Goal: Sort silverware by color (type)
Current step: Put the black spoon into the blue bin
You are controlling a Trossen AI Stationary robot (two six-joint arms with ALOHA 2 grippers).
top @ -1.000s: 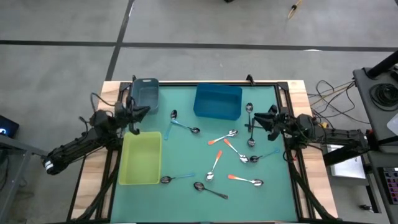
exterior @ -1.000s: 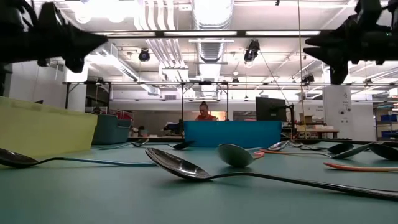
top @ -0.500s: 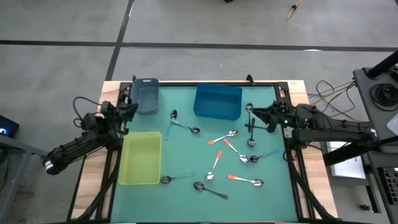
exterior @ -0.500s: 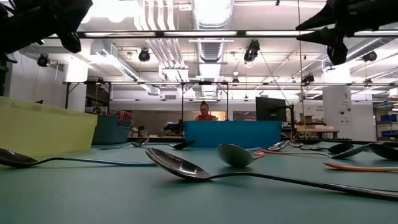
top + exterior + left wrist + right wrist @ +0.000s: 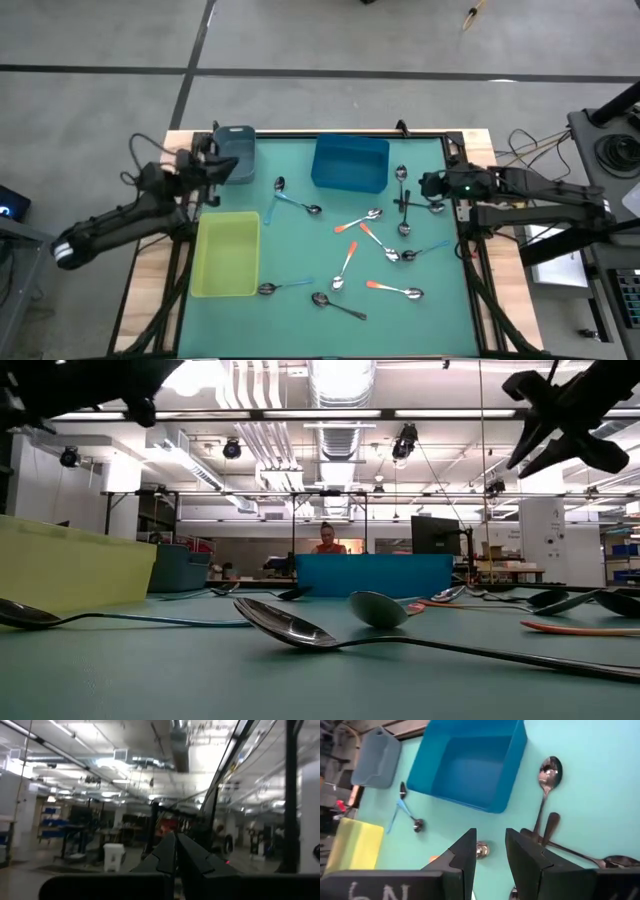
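Several small spoons lie flat on the teal mat [image 5: 300, 250]. Orange-handled ones [image 5: 375, 240] sit mid-mat, light blue-handled ones [image 5: 285, 198] lie near the bins and the near edge, and all-dark ones [image 5: 401, 182] lie by the right edge. My right gripper [image 5: 424, 186] hangs open above the dark spoons [image 5: 547, 775], tipped down toward the mat and touching nothing. My left gripper [image 5: 228, 170] is shut and raised beside the grey bin [image 5: 234, 153]; in the left wrist view its fingers [image 5: 176, 851] point level into the room.
Three bins stand on the mat: the grey one at the far left corner, a blue one [image 5: 350, 162] at the far middle and a yellow-green one [image 5: 227, 253] along the left side. A black frame rims the table. A person sits far behind [image 5: 327, 540].
My right gripper sank slightly and tipped from level to pointing down at the mat by the right edge. My left gripper rose higher at the left edge and swung back toward the grey bin. No spoon has moved.
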